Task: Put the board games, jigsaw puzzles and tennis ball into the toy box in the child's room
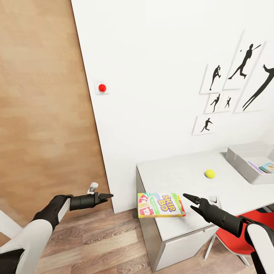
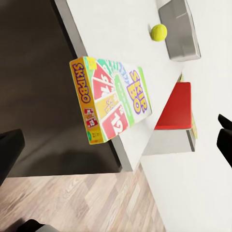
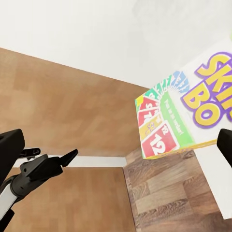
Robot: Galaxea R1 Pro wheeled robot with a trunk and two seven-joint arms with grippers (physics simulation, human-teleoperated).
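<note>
White table (image 1: 179, 182) edge: Skip-Bo box (image 1: 160, 205) overhangs at nine o'clock; both end effectors, right (image 1: 191, 200) open, left (image 1: 103, 196) open, empty; a nudge could topple it.

A child's room: silhouette wall pictures (image 1: 236, 87), toy box (image 1: 249, 163), white table (image 1: 182, 182).

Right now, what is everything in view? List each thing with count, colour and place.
Skip-Bo board game: one, yellow-red-green, overhanging the table's left edge.
Tennis ball: one, yellow-green, on the table near the toy box.
Toy box: one, light grey, at the table's far right, printed items inside.
Table: one, white top.
Chair: one, red seat, under the table.
Wall pictures: several, black silhouettes.
Wall button: one, red.
Left gripper: open, empty.
Right gripper: open, beside the game.
</note>
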